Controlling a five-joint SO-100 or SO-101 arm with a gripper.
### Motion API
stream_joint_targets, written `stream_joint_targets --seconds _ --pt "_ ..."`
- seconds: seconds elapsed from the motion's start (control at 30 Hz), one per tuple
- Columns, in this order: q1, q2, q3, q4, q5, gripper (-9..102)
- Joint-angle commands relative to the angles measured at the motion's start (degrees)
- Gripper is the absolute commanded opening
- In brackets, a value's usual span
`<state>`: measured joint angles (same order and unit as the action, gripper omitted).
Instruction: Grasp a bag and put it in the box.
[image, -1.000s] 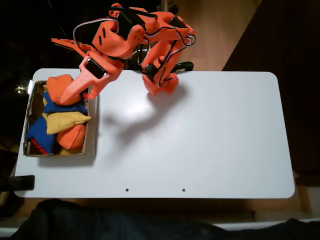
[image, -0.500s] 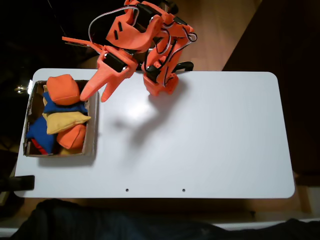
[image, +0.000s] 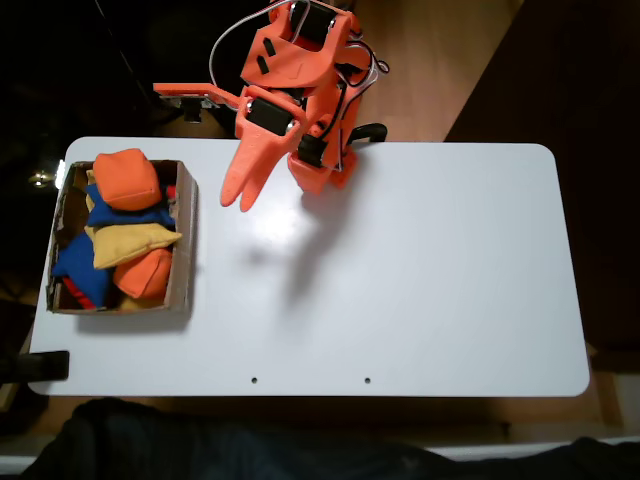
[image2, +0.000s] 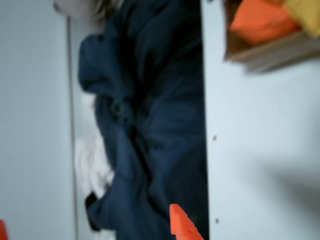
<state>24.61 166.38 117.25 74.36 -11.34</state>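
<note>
From the fixed view I see my gripper (image: 238, 196) hanging above the white table (image: 420, 290), just right of the box (image: 185, 245), carrying nothing. Its fingers are spread wide open. The bag (image: 127, 179) sits in the far end of the box, on top of a blue beanbag (image: 120, 215), with a yellow one (image: 128, 243) and a darker orange one (image: 143, 273) nearer. Dark cloth (image2: 145, 125) hangs past the table edge in the wrist view
</note>
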Motion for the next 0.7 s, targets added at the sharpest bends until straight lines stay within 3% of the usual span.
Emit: stream_joint_targets --seconds 0.0,0.2,0.3,0.67 --pt "-3.34 2.2 0.62 -0.7 0.79 48" --pt "-7.29 5.01 3.16 -1.49 2.11 32" --pt "-9.23 6.24 4.57 -2.02 3.6 17" --pt "-16.88 11.25 10.9 -3.16 10.72 0"
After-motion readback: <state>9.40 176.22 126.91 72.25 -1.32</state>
